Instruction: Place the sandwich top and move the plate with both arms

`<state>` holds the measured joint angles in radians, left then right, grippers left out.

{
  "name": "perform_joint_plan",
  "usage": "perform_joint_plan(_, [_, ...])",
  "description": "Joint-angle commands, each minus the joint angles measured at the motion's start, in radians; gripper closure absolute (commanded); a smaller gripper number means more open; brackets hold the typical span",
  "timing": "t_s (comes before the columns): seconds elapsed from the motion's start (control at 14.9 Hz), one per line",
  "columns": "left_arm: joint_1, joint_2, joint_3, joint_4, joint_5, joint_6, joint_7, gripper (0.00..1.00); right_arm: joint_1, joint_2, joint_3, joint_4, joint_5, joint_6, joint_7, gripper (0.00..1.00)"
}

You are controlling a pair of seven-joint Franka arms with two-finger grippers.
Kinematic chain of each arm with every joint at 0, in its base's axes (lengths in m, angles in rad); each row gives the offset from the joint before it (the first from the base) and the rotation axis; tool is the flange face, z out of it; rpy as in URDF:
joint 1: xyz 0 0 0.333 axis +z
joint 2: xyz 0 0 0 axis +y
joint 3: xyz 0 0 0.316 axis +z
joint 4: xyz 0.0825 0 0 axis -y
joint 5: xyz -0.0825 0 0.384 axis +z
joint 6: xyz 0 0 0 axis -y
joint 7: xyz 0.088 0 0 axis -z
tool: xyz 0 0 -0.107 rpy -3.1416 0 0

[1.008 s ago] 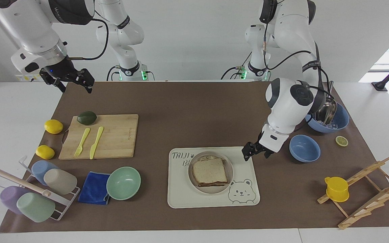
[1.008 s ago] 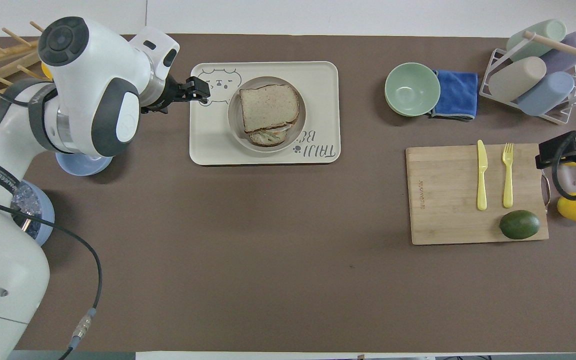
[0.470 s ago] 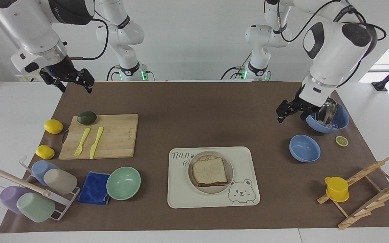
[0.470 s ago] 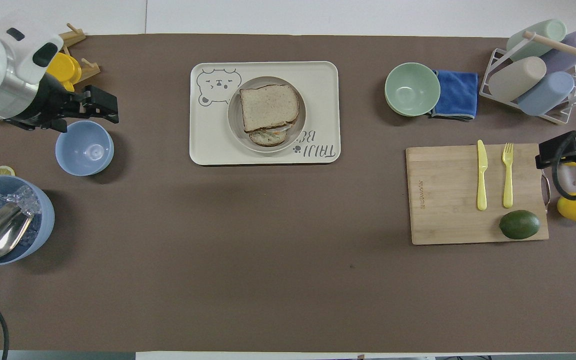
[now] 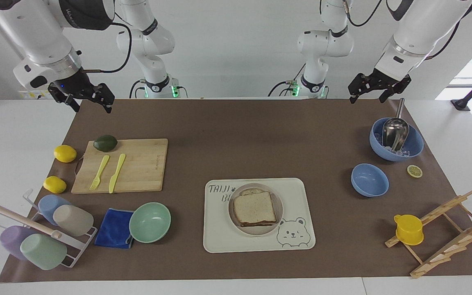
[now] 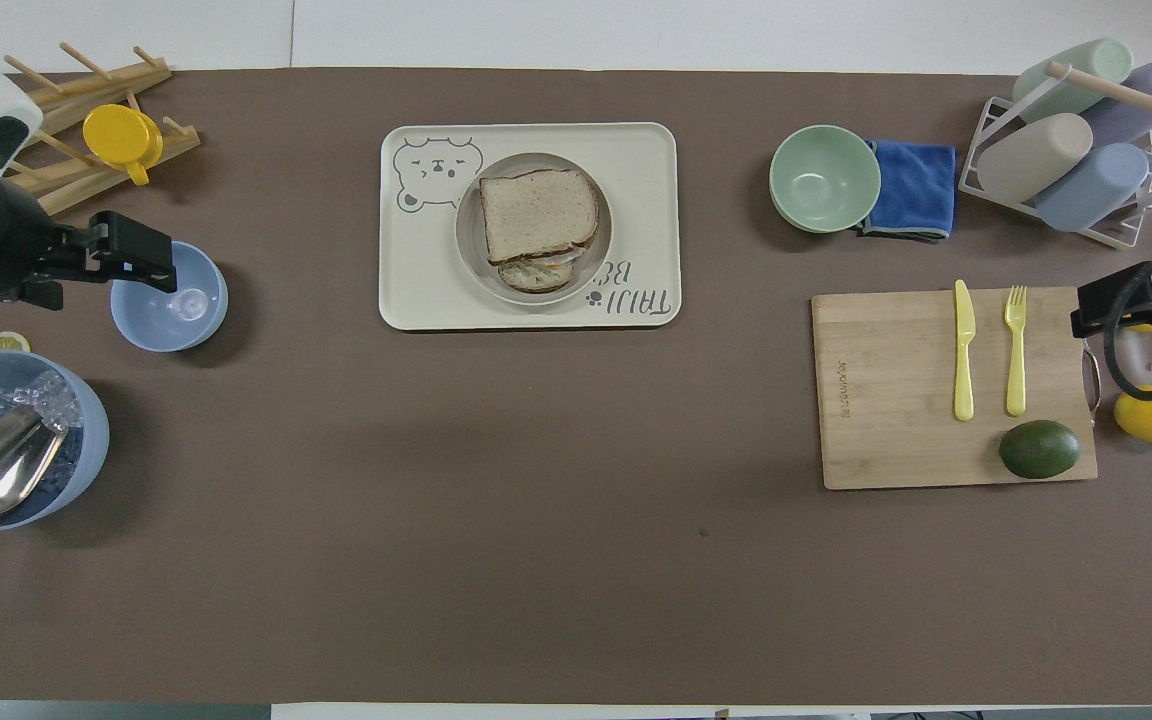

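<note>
Resting on the plate point(image 5: 255, 209) in the bear-printed tray point(image 5: 297, 200), the sandwich top point(image 5: 255, 208) lies well apart from both grippers; left gripper point(image 5: 375, 88) and right gripper point(image 5: 84, 98) hang raised, fingers spread wide, holding nothing.

A robotics lab dressed up as a kitchen: two white arms point(image 5: 35, 37) bolted at the edge of a white table point(image 5: 23, 123) against a bare white wall, cables trailing, green lights glowing at their bases. A brown mat point(image 5: 236, 135) carries the props, a cutting board point(image 5: 133, 164), plastic cutlery, bowls point(image 5: 150, 223), a cup rack point(image 5: 35, 233)
</note>
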<state>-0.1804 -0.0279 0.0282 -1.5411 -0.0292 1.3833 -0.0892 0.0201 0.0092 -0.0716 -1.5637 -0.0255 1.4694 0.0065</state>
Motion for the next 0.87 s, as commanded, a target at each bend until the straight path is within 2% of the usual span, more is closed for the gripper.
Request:
perform_joint_plan(0.0, [0.045,-0.075,-0.056,-0.192,0.011,0.115,0.028,0.00,-0.009,-0.008,0.003,-0.006,0.010,-0.003,-0.020,0.00])
perform_joint_plan(0.07, [0.089,-0.086,-0.107,-0.233,0.011,0.168,0.023,0.00,-0.009,-0.008,0.003,-0.006,0.010,-0.003,-0.020,0.00])
perform_joint_plan(0.13, [0.122,-0.075,-0.138,-0.234,0.011,0.205,0.022,0.00,-0.009,-0.008,0.003,-0.006,0.010,-0.003,-0.020,0.00])
perform_joint_plan(0.2, [0.122,-0.048,-0.133,-0.200,0.011,0.206,0.023,0.00,-0.009,-0.008,0.003,-0.006,0.012,-0.003,-0.020,0.00])
perform_joint_plan(0.27, [0.121,-0.014,-0.134,-0.112,0.014,0.160,0.025,0.00,-0.009,-0.008,0.003,-0.006,0.010,-0.003,-0.020,0.00])
perform_joint_plan(0.34, [0.119,-0.006,-0.137,-0.043,0.018,0.102,0.023,0.00,-0.009,-0.008,0.003,-0.006,0.012,-0.003,-0.020,0.00])
perform_joint_plan(0.4, [0.113,0.000,-0.136,-0.018,0.018,0.065,0.022,0.00,-0.009,-0.008,0.003,-0.006,0.010,-0.003,-0.020,0.00])
perform_joint_plan(0.54, [0.116,-0.012,-0.136,-0.054,0.018,0.074,0.022,0.00,-0.009,-0.008,0.003,-0.006,0.010,-0.003,-0.022,0.00])
perform_joint_plan(0.81, [0.114,-0.014,-0.136,-0.060,0.018,0.095,0.022,0.00,-0.009,-0.008,0.003,-0.006,0.010,-0.003,-0.020,0.00])
